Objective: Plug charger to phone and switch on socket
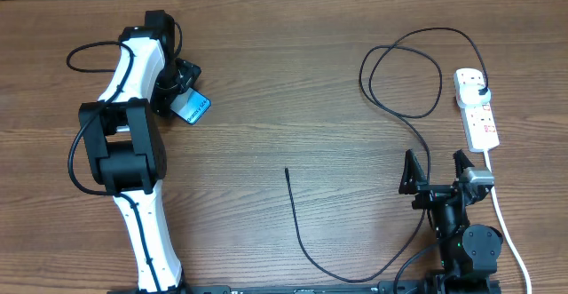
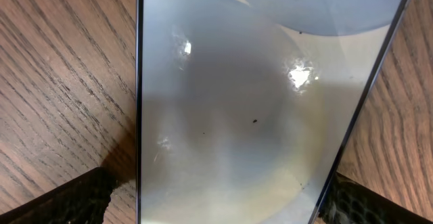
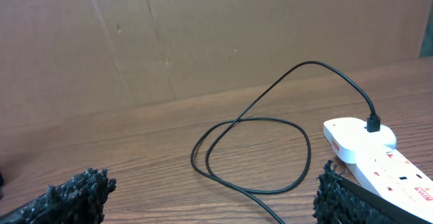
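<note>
The phone point(image 1: 193, 107) lies on the table at the upper left, only its light blue corner showing from under my left arm. My left gripper point(image 1: 180, 88) hangs right over it, open. In the left wrist view the pale screen of the phone point(image 2: 250, 102) fills the frame, and the left gripper point(image 2: 216, 210) straddles it with one dark fingertip on each side. The charger cable point(image 1: 404, 63) loops at the right, its plug point(image 1: 480, 88) seated in the socket point(image 1: 480, 116), and its free tip point(image 1: 287, 170) rests mid-table. My right gripper point(image 1: 435, 171) is open and empty near the front edge, with the cable point(image 3: 270, 119) and socket point(image 3: 392, 170) ahead of it.
The socket's white cord point(image 1: 508, 227) runs down the right side towards the front edge, past my right arm's base. The black cable curves along the table's front point(image 1: 328, 272) between its tip and the right arm. A brown cardboard wall point(image 3: 203, 34) stands behind the table.
</note>
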Available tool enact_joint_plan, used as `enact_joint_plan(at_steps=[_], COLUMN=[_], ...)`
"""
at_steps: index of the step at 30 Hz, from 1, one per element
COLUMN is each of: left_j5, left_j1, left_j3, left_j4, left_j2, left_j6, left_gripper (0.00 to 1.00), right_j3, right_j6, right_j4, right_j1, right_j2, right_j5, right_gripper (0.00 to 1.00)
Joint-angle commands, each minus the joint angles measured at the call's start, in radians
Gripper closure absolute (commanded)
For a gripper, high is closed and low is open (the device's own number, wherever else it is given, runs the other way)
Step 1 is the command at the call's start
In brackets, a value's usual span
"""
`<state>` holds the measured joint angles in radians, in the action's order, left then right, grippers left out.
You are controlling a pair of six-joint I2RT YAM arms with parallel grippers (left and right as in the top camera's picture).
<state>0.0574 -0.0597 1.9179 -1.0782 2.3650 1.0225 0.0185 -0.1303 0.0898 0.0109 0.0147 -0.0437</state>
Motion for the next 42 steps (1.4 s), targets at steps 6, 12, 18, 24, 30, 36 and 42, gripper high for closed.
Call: enact_joint_plan(at_steps=[6, 12, 18, 24, 30, 36, 42], left_j5=[0.084, 0.084, 0.085, 0.084, 0.085, 0.085, 0.085], left_j1=[-0.008, -0.008, -0.008, -0.008, -0.008, -0.008, -0.007], left_j3=[-0.017, -0.016, -0.017, -0.017, -0.017, -0.017, -0.017], left_j4=[-0.013, 0.006, 0.01, 0.01, 0.01, 0.005, 0.006], left_j2=[0.064, 0.064, 0.064, 0.064, 0.064, 0.064, 0.064], left_j6=[0.02, -0.003, -0.006, -0.007, -0.013, -0.013, -0.013], left_gripper=[0.0, 0.0, 0.0, 0.0, 0.03, 0.0, 0.0], right_j3=[-0.011, -0.011, -0.011, -0.011, -0.011, -0.011, -0.011], right_j6=[0.003, 0.003, 0.003, 0.003, 0.003, 0.003, 0.003], right_j4=[-0.006, -0.006, -0.006, -0.006, -0.006, -0.006, -0.006], right_j1=[0.0, 0.0, 0.0, 0.0, 0.0, 0.0, 0.0], right_j2=[-0.011, -0.011, -0.011, -0.011, -0.011, -0.011, -0.011], right_j5=[0.013, 0.013, 0.013, 0.013, 0.013, 0.013, 0.013], right_gripper=[0.0, 0.0, 0.0, 0.0, 0.0, 0.0, 0.0])
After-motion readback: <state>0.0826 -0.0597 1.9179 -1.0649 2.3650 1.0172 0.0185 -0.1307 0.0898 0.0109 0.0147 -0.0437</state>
